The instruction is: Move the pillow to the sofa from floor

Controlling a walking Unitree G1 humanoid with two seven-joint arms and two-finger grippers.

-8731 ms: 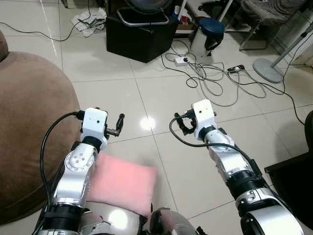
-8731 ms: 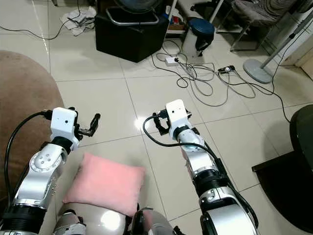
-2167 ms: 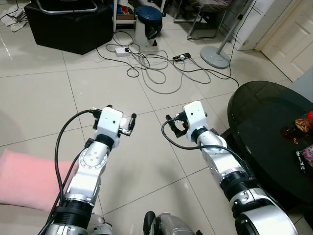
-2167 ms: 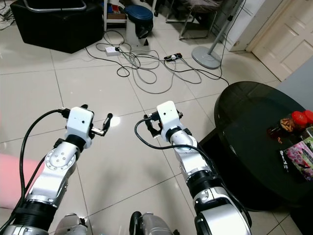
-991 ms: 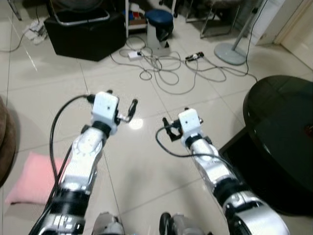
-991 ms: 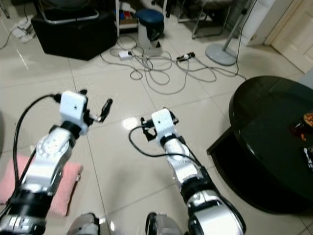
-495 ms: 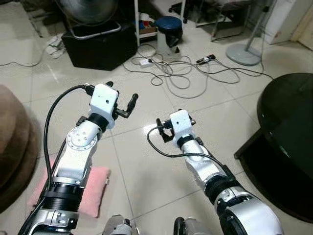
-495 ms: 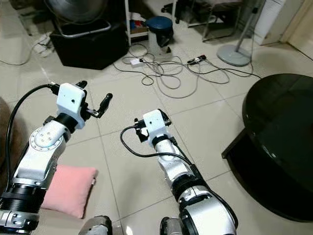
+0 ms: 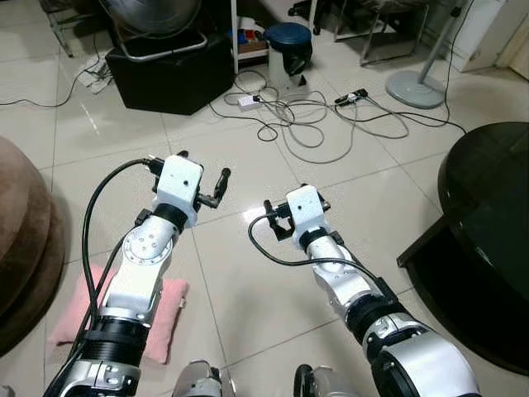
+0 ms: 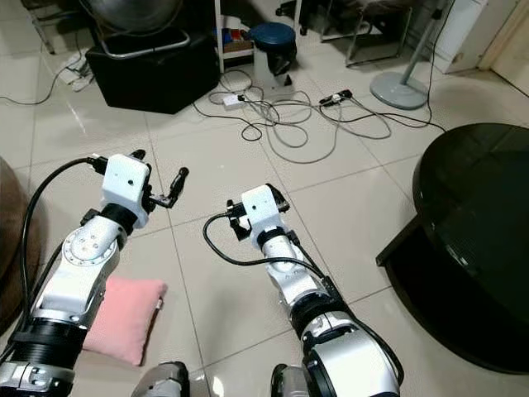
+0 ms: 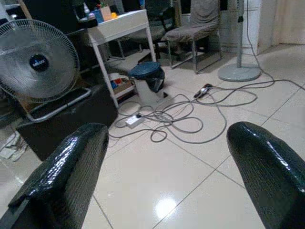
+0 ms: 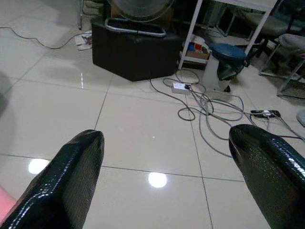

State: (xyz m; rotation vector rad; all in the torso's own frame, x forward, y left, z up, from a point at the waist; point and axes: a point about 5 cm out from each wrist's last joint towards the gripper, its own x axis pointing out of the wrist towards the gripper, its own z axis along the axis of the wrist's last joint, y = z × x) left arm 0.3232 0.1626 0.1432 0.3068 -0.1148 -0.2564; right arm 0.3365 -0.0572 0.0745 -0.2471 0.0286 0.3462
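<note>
The pink pillow (image 10: 124, 319) lies flat on the tiled floor at my lower left, partly hidden under my left forearm. The brown sofa (image 9: 23, 248) bulges in at the left edge, just beyond the pillow. My left gripper (image 9: 216, 188) is held up above the floor, ahead of and to the right of the pillow, open with nothing in it. My right gripper (image 9: 273, 220) hovers at the middle, also open and empty. In the wrist views, the left gripper's fingers (image 11: 66, 176) and the right gripper's fingers (image 12: 71, 181) stand wide apart over bare tile.
A black box (image 9: 169, 62) with a fan on it stands ahead. Loose cables (image 9: 306, 124) and a power strip sprawl over the floor near a blue-topped bin (image 9: 289, 41). A fan base (image 9: 421, 87) is at the far right. A black round table (image 9: 496, 215) fills the right side.
The camera swung back left over the last seconds, bringing the pillow and sofa into view. Both arms stay raised, the left now higher than before, with the fingers open throughout.
</note>
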